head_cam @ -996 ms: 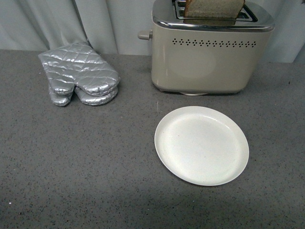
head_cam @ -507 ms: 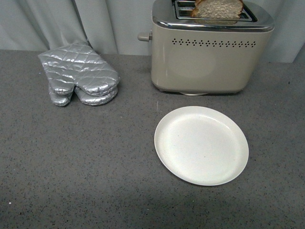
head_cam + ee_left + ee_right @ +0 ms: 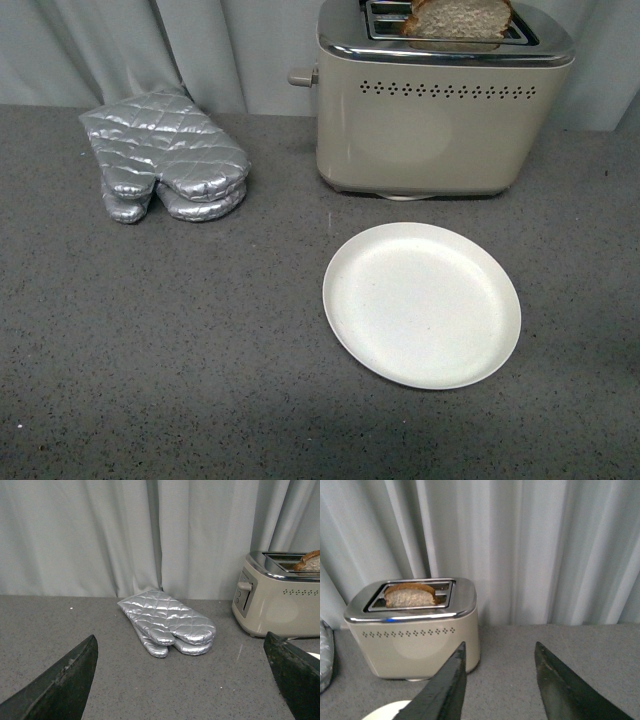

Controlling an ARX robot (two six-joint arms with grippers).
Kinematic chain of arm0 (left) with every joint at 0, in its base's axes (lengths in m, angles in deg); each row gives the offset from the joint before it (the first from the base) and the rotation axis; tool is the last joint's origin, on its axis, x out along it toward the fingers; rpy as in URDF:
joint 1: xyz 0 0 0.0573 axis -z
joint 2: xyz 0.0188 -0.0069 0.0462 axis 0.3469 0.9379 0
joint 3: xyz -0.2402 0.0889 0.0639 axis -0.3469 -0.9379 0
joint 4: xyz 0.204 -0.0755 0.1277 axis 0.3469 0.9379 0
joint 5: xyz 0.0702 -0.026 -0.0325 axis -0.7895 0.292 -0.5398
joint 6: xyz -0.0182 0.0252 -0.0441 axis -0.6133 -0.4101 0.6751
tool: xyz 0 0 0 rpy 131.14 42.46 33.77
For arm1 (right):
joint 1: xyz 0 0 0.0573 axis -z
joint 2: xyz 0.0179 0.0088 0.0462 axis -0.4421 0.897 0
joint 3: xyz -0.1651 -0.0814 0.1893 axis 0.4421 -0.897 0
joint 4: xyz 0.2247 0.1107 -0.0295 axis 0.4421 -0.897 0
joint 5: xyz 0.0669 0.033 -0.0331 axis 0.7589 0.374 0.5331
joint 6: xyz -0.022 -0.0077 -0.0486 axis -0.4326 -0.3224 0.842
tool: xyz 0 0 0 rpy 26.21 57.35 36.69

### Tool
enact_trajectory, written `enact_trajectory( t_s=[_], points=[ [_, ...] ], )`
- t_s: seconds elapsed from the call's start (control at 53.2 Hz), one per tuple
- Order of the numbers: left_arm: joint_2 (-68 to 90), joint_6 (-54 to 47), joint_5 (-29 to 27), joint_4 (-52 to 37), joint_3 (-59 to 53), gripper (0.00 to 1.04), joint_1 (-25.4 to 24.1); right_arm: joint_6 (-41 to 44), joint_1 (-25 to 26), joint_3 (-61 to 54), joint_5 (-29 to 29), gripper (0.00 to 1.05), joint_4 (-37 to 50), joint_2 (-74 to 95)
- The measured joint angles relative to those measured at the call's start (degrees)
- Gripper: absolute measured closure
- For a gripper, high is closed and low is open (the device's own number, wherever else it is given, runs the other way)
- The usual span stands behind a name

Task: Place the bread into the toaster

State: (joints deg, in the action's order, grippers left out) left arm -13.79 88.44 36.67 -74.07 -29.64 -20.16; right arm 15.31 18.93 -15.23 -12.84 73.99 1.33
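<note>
A cream-beige toaster [image 3: 440, 110] with a chrome top stands at the back of a speckled grey desk [image 3: 200, 350], against a pale curtain [image 3: 150, 50]. A slice of bread [image 3: 457, 18] sits upright in the toaster's nearer slot, its rounded brown crust poking above the chrome rim. A small lever [image 3: 300, 75] juts from the toaster's end wall, and a row of small vent holes runs along its side.

The right claw [image 3: 497, 680] shows only in its own wrist camera: two dark fingers held moderately apart with nothing between them. The toaster [image 3: 415, 625] lies ahead of this claw and off to one side, well apart from it, with the bread [image 3: 410, 596] visible in the slot.

The left claw [image 3: 185, 680] shows in its own wrist camera with dark fingers spread wide and empty. Ahead of it, between the fingers, lies a stack of quilted silver oven mitts [image 3: 167, 622], flat on the desk. The toaster [image 3: 277, 600] stands beyond the mitts, far to one side.

A round, empty off-white plate [image 3: 421, 304] rests on the desk just in front of the toaster. Neither claw appears in the front view.
</note>
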Motion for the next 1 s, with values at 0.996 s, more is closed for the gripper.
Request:
enact_trajectory(
  t_s=[0.996],
  points=[
    [0.0,0.0,0.0,0.02,0.0,0.07,0.0,1.86,7.17,-9.84,7.13,1.04,-16.7,-27.39]
  ],
)
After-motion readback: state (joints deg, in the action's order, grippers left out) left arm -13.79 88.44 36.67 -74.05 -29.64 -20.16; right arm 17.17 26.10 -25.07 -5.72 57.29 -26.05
